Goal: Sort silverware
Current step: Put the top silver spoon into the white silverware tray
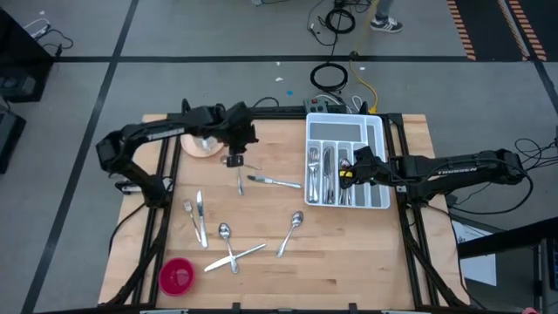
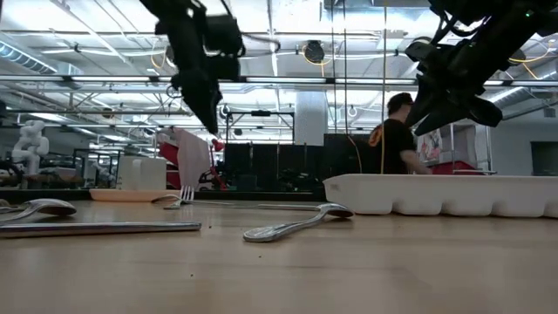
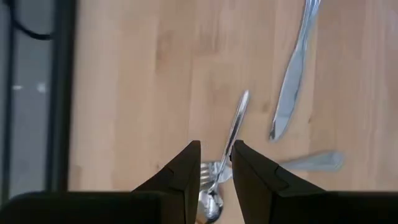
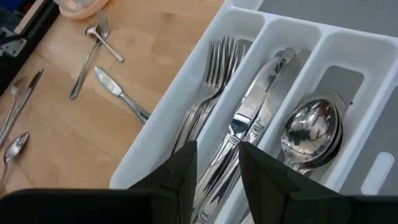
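Nearest the low camera, a table knife (image 2: 100,228) lies flat on the wooden table (image 1: 349,253), with a spoon (image 2: 296,225) just beyond it. More loose silverware (image 1: 228,242) is scattered across the near half of the board, and the white cutlery tray (image 1: 381,174) already holds forks (image 4: 214,68), knives (image 4: 252,112) and spoons (image 4: 311,130) in separate slots.

The left gripper (image 3: 216,163) hangs above the table, its fingers narrowly parted and holding nothing; a fork (image 3: 227,140) lies on the table below, next to a spoon. A knife (image 3: 289,81) lies on the wood past it. To carry the fork well, I'd first pick it up, then keep the wrist steady so the fork doesn't swing or slip, and release it low over the fork slot, aligned lengthwise.

The right gripper (image 4: 217,158) hovers over the tray between the knife and spoon slots, fingers a little apart, holding nothing I can see.
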